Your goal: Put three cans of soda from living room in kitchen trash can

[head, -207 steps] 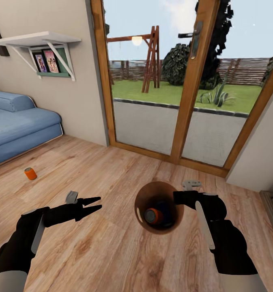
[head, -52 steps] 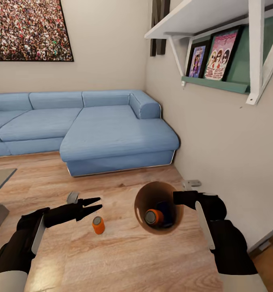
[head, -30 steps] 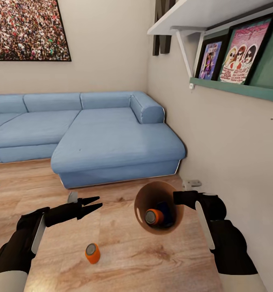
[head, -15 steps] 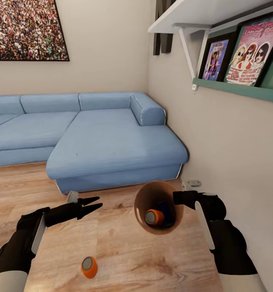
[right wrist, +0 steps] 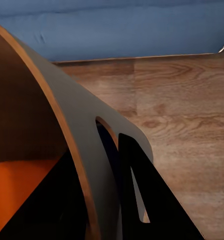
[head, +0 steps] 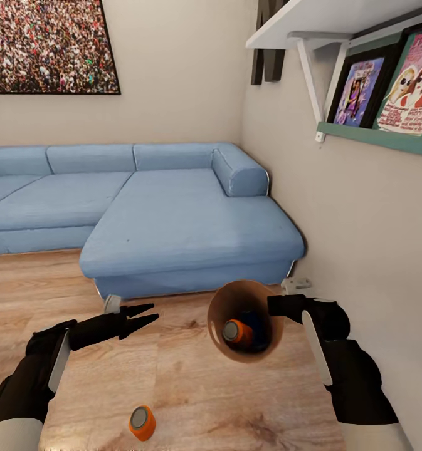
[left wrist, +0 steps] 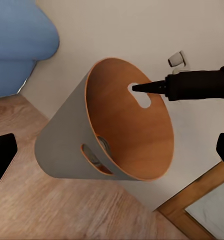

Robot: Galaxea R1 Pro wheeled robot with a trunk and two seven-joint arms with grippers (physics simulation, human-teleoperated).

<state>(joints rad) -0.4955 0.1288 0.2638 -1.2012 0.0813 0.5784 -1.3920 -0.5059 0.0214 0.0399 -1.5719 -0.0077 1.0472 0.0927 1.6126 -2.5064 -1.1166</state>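
Far left on the wall: a large dark-framed picture of a crowd [head: 47, 45], above a blue sectional sofa [head: 173, 219] running along the beige wall into the corner. Lower left, over the warm brown wood floor [head: 192, 394]: black left gripper [head: 149, 315], fingers spread and pinching nothing. Below it, standing on the floor, well apart from the fingers: a small orange cylindrical soda can with a silver-grey top [head: 142, 422], upright with the grey end facing up. At centre: a round light-brown wooden bin of tapered bucket shape [head: 220, 313], tilted with its mouth toward the camera, held off the floor, a second orange can [head: 236, 332] resting inside against a dark shape. In the left wrist view, same bin [left wrist: 67, 145] with one black finger [left wrist: 191, 86] reaching over the rim in front of an oval handle slot. Right of the bin: black right gripper [head: 274, 305], closed on the bin's wall at the rim. Upper right: white bracketed shelf [head: 323, 19] and framed colourful posters [head: 386, 88] on a green ledge.
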